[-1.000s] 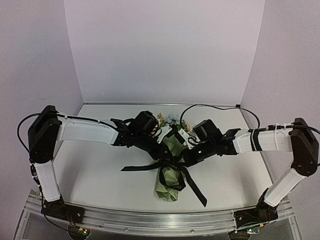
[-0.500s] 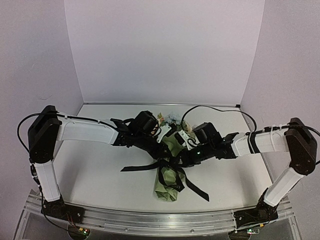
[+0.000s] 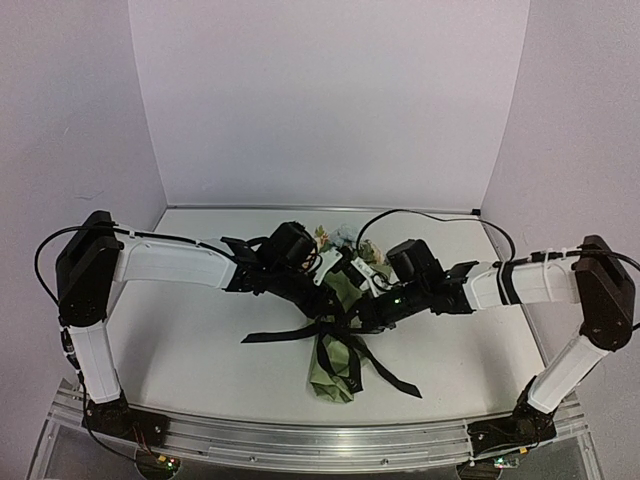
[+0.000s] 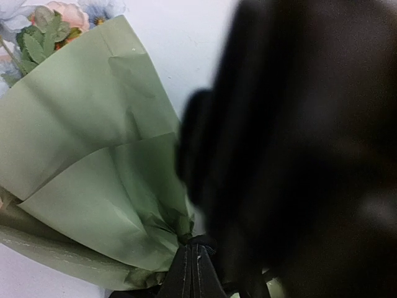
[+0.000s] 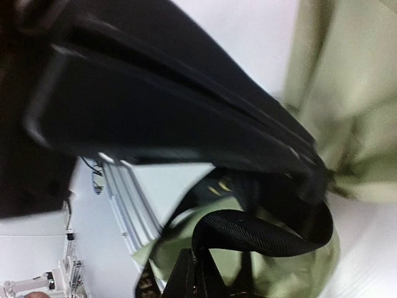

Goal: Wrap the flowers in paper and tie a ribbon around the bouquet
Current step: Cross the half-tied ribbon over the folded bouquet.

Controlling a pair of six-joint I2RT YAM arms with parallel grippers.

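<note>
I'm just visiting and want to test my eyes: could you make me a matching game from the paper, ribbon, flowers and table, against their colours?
Things:
1. paper
2. ribbon
3. flowers
4. table

Colours:
A. black
B. white
C. sage green
D. cream and pale blue

Pairs: 1-C, 2-A, 3-D, 4-B

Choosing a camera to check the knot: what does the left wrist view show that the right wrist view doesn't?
Only left wrist: cream and pale blue blooms with green leaves at the cone's wide end. Only right wrist: a loop of the narrow black ribbon and the ribbed metal rail. Both: the creased sage green paper, cinched by that ribbon.
</note>
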